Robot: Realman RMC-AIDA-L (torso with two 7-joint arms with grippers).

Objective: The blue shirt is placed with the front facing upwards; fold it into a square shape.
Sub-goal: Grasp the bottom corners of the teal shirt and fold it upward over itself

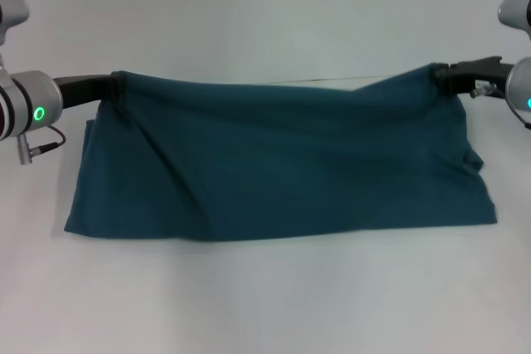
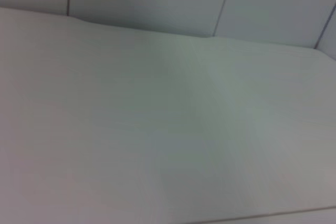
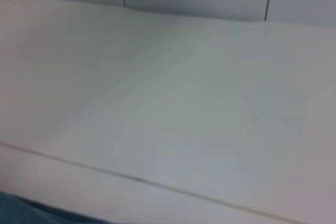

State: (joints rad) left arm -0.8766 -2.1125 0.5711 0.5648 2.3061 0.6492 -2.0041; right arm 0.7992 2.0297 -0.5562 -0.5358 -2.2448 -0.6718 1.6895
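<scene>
We see the blue shirt (image 1: 282,163) stretched between both arms in the head view: left hand (image 1: 116,86) pinches the far left corner, right hand (image 1: 441,75) pinches the far right corner, both closed tight on fabric, fingers mostly buried in cloth. The far edge is lifted and taut between them; the near edge lies on the white tabletop (image 1: 265,296). No lettering shows, so we judge a plain face or folded layer is up. Risks from here, as we read it: the grips are thin pinches at the corners, so a corner could slip out if the arms pull apart more, dropping that side and skewing the fold. If the hands travel unevenly, the edge lands crooked and the result is not square. The sagging middle could bunch or trap wrinkles under the fold; diagonal creases already run down from the left corner. The right side hangs with a loose flap near the lower right that may fold under itself. Dragging could also shift the near edge on the slick surface. Material: soft matte teal-blue cotton knit, limp, drapes easily, outline roughly trapezoidal now. Tabletop is smooth, white, featureless. Left wrist view shows only bare tabletop and tiled wall; right wrist view the same, plus a sliver of blue cloth at a corner.
</scene>
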